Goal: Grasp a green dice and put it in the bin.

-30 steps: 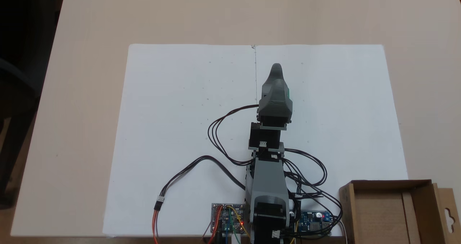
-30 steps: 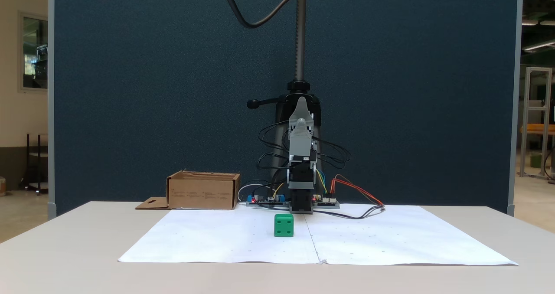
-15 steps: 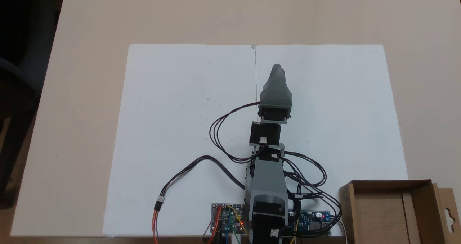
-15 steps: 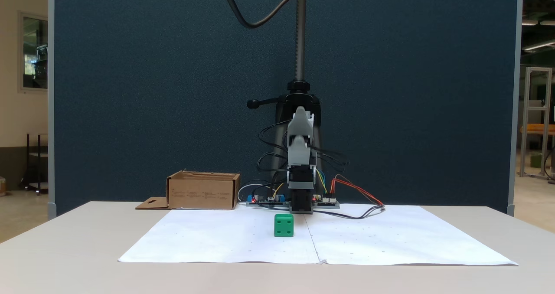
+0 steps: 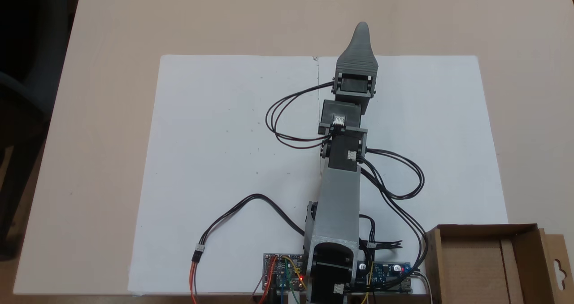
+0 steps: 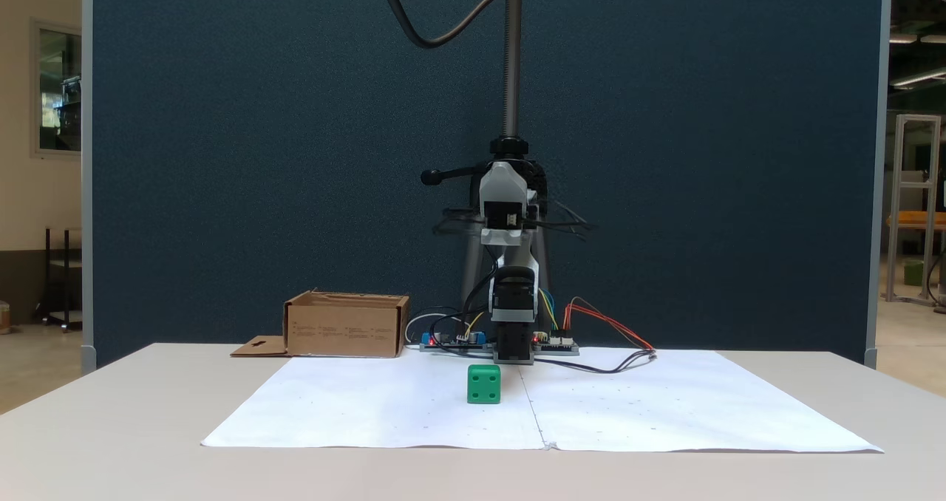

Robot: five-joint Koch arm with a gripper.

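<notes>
White paper: green dice beneath raised jaws.

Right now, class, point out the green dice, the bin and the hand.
green dice (image 6: 484, 383), fixed view from the front, on its front face.
bin (image 5: 476, 264), fixed view from above, on its bare cardboard floor.
hand (image 5: 361, 26), fixed view from above, at its pointed tip.

Grey printed arm with black servos, looping black cables, and seemingly ribbed gripper.
</notes>
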